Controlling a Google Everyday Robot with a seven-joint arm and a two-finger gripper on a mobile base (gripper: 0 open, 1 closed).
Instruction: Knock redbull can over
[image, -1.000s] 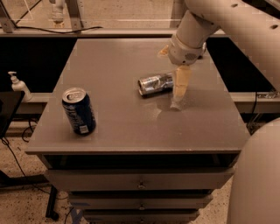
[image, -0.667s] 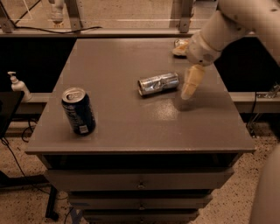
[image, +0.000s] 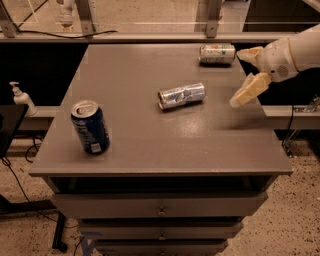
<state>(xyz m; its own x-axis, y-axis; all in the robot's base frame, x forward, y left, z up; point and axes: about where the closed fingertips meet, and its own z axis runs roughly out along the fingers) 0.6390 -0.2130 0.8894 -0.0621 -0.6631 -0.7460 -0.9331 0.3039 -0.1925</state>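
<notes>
Redbull can (image: 182, 95) lies toppled — gripper (image: 239, 77), fingers (image: 248, 90) apart, near it.

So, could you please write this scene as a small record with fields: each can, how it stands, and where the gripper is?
redbull can: lying on its side, middle of the table
blue can: upright, front left
pale can: on its side, back right
gripper: at the table's right edge, right of the redbull can, apart from it
jaws: open, holding nothing
table: grey top, drawers below
task state: redbull can already knocked over
</notes>
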